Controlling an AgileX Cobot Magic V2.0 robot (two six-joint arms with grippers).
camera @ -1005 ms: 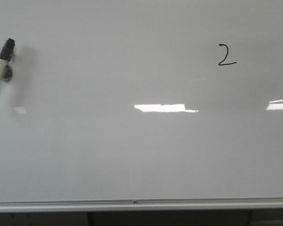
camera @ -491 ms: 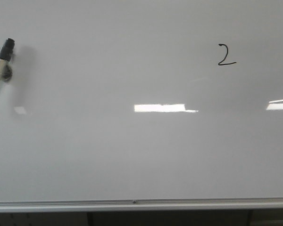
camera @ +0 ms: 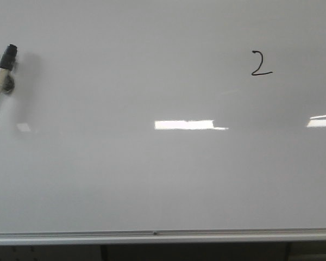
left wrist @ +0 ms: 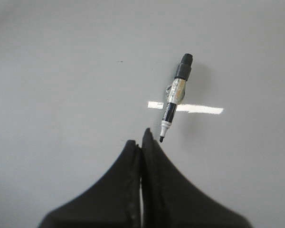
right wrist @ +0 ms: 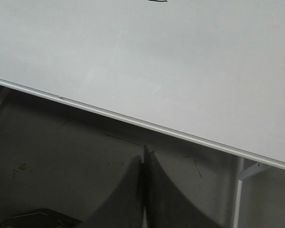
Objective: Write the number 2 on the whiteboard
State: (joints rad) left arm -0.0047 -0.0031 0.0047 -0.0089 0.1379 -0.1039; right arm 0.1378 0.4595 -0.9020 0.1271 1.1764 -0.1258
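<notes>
The whiteboard [camera: 125, 179] fills the front view, with a silver bottom rail [camera: 217, 236]. A small black number 2 [camera: 260, 63] is drawn on it at the upper right; its base stroke shows at the edge of the right wrist view [right wrist: 157, 1]. A black-capped marker [camera: 2, 73] rests against the board at the far left. In the left wrist view my left gripper [left wrist: 141, 140] is shut and empty, its tips just short of the marker's tip [left wrist: 175, 97]. My right gripper [right wrist: 143, 154] is shut and empty, below the board's rail [right wrist: 133, 122].
Bright rectangular light reflections [camera: 185, 124] lie across the board's middle and right edge. Below the rail are a dark floor [right wrist: 61, 161] and a white support bracket [right wrist: 249, 171].
</notes>
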